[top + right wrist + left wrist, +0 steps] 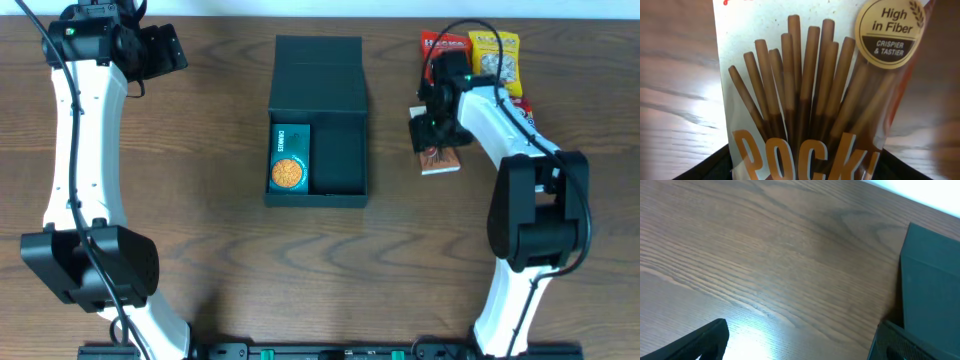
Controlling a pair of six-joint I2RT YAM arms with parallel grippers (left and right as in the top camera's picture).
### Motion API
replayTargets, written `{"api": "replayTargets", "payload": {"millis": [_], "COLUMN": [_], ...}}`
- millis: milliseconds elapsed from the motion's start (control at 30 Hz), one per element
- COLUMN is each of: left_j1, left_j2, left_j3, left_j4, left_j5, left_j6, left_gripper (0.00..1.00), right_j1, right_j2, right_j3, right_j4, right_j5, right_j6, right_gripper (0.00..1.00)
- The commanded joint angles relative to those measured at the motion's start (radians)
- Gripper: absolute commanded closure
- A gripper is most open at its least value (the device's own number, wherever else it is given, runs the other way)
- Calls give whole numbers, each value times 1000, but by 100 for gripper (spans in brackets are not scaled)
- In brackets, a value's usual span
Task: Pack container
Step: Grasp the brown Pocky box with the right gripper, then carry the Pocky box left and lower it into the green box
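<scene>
The right tool (436, 128) hangs over the Pocky box (810, 95), grip unclear; left tool (165, 48) spread. The container (340, 155) lies open mid bench (220, 250). An off-centre pinch could let the box slip

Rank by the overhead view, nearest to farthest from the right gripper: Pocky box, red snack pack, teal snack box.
1. Pocky box, right at the right gripper.
2. Red snack pack, beyond it, toward the far edge.
3. Teal snack box, inside the container, mid-table.

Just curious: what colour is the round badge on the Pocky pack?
Gold badge with brown band, clearest in right wrist view.
</scene>
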Motion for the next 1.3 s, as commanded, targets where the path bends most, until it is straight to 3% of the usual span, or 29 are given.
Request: {"api": "replayTargets", "payload": {"millis": [0, 367, 567, 800, 1267], "left_j1": [7, 7, 7, 7, 7], "left_j2": [-3, -3, -3, -3, -3], "left_j3": [15, 15, 15, 15, 15], "left_j4": [-2, -1, -2, 0, -3], "left_j5": [1, 0, 0, 0, 0], "left_j6": [14, 14, 14, 14, 15], "left_gripper": [5, 5, 5, 5, 5], "right_j1": [24, 175, 294, 394, 429], "right_j2": [-1, -1, -1, 0, 1], "right_j3": [121, 446, 451, 445, 424], "right_j4": [-52, -337, -390, -384, -367], "right_j5": [-41, -164, -163, -132, -20], "right_j6": [24, 85, 215, 357, 363], "right_gripper": [34, 32, 24, 23, 19]}}
